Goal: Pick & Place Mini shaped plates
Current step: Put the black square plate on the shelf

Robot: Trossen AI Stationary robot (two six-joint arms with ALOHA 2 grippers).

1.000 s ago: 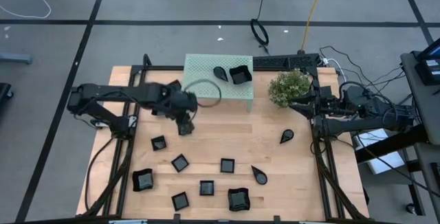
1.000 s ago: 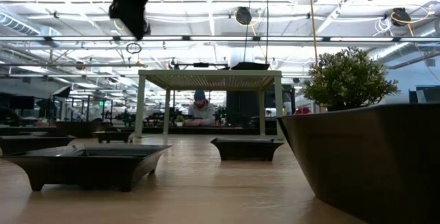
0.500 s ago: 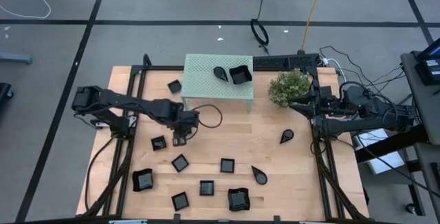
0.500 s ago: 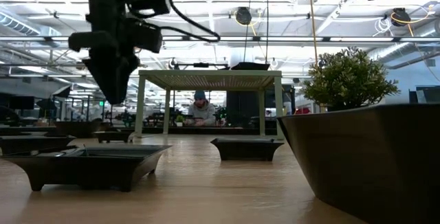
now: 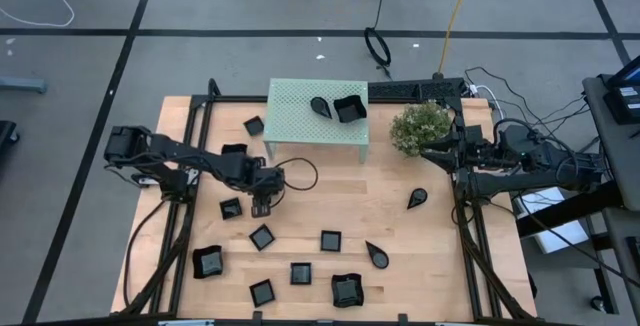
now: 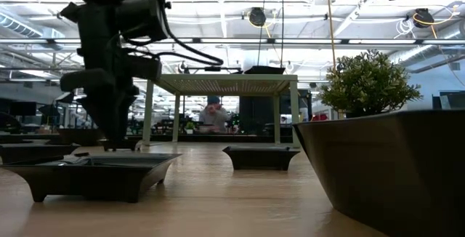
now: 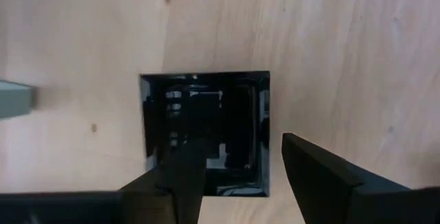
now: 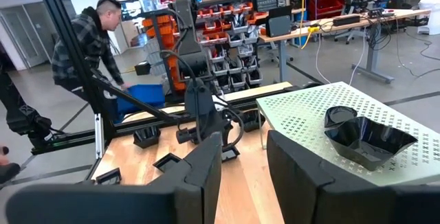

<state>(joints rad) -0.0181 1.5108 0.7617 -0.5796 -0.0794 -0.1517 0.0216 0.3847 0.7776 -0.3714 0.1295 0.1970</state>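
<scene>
My left gripper [image 5: 262, 206] points down, open, low over a small square black plate [image 7: 205, 131]. In the left wrist view one finger [image 7: 185, 176] stands over the plate's hollow and the other [image 7: 313, 172] beyond its edge. In the high view two small squares [image 5: 231, 207] [image 5: 261, 237] lie close to the gripper; I cannot tell which one it is. In the low view the gripper [image 6: 116, 137] reaches down to table height. My right gripper [image 5: 440, 154] waits level and open beside the plant, nothing between its fingers [image 8: 206, 176]. My left gripper comes at the small square plate from above, with one finger over the inside and one outside the rim [image 7: 265, 135]. The plate lies flat on the table. I cannot tell whether either finger touches it.
The mint-green stand [image 5: 300, 126] at the back carries a teardrop plate [image 5: 320, 106] and a curved-rim square [image 5: 348, 109]. A bushy plant [image 5: 420, 126] stands to its right. Several more black plates lie across the near half of the table. People move in the room beyond.
My left gripper has come down from in front of the stand to just above the table, shifting a little toward the near edge, and has rolled slightly. The plates have kept their places.
</scene>
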